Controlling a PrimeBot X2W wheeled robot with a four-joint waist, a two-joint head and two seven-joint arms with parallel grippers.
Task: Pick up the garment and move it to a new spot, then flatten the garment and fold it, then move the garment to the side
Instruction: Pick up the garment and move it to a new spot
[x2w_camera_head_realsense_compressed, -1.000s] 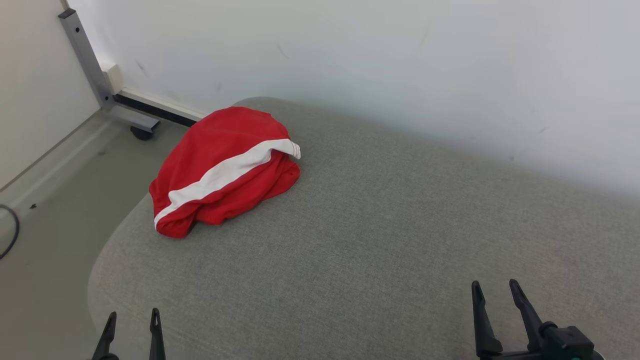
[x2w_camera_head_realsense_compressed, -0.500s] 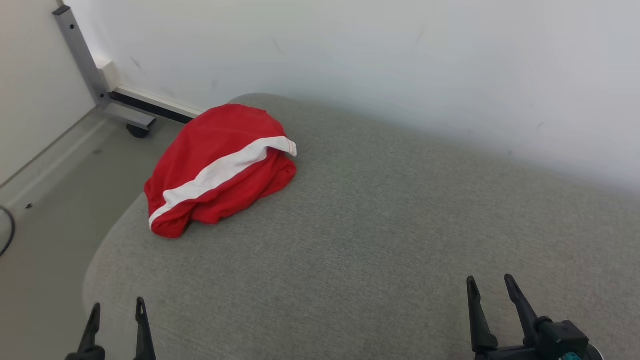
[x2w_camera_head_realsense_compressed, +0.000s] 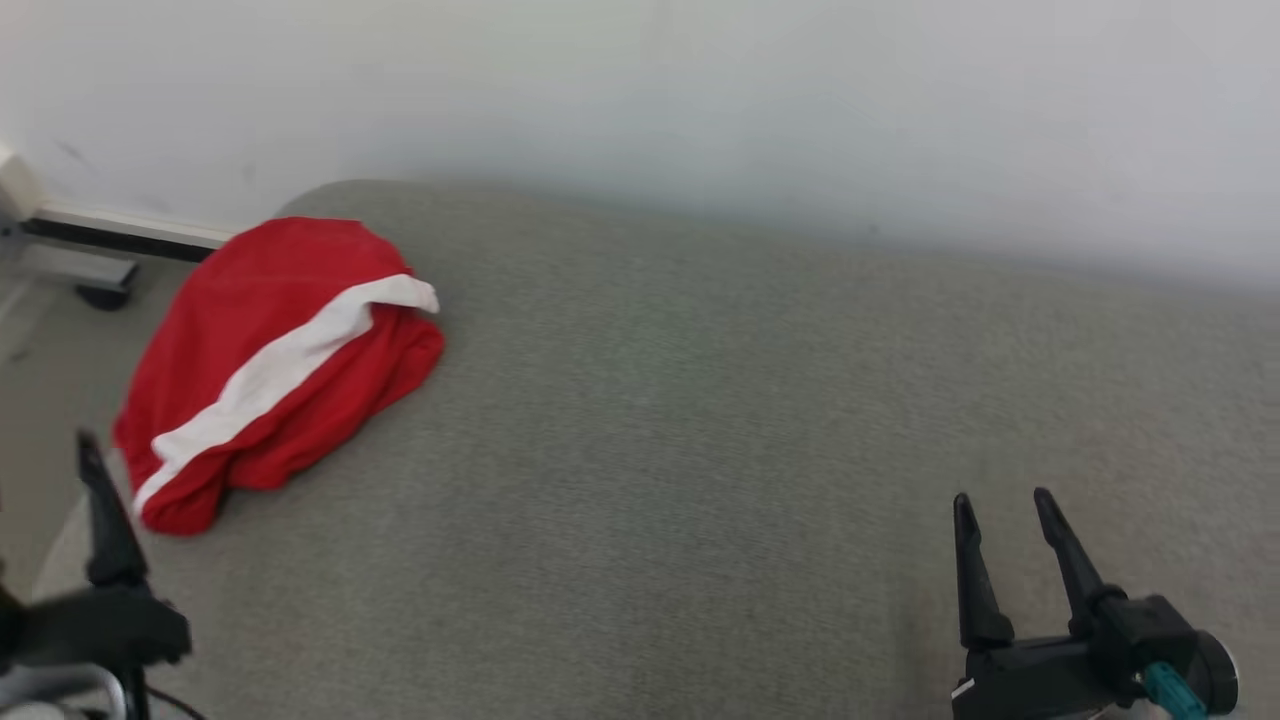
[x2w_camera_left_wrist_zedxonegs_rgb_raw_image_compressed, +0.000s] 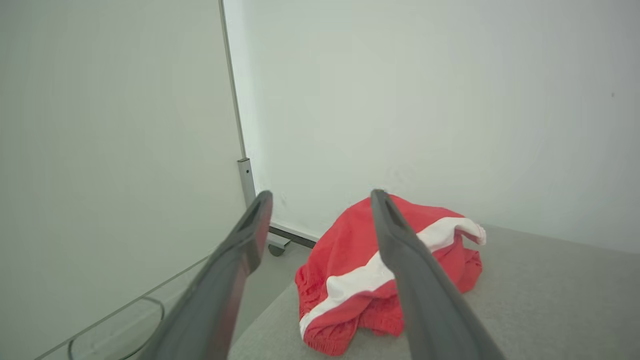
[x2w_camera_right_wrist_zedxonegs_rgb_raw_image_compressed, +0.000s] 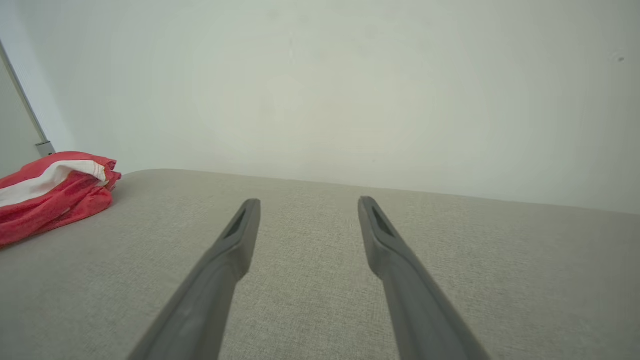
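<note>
The red garment (x2w_camera_head_realsense_compressed: 275, 370) with its white stripe lies bunched in a loose heap at the far left end of the grey upholstered surface (x2w_camera_head_realsense_compressed: 700, 450), close to the rounded corner and near the pale wall (x2w_camera_head_realsense_compressed: 700, 100). One white-edged fold sticks out toward the middle of the surface. Nothing is holding it.

The left gripper (x2w_camera_left_wrist_zedxonegs_rgb_raw_image_compressed: 321, 194) is low at the left edge, off the corner of the surface, and in the head view it is blurred, with one dark finger standing upright just beside the garment's near end. I see a thin gap between that finger and the cloth. Along its own wrist view, its two fingers are spread wide and empty, pointing up and across at the heap, which sits just beyond the tips and partly behind the right-hand finger.

The right gripper (x2w_camera_head_realsense_compressed: 1002, 496) is well apart from the garment, at the near right of the surface. Its fingers point away from the robot toward the wall, leaning a little left, and its jaws are wide apart with nothing between them. Its wrist view looks low over bare fabric, with the garment off at the left edge.

Past the corner, a grey metal post (x2w_camera_left_wrist_zedxonegs_rgb_raw_image_compressed: 246, 175) rises beside the wall, with a dark caster (x2w_camera_left_wrist_zedxonegs_rgb_raw_image_compressed: 276, 248) at its foot and a thin cable (x2w_camera_left_wrist_zedxonegs_rgb_raw_image_compressed: 120, 325) looped on the floor.
</note>
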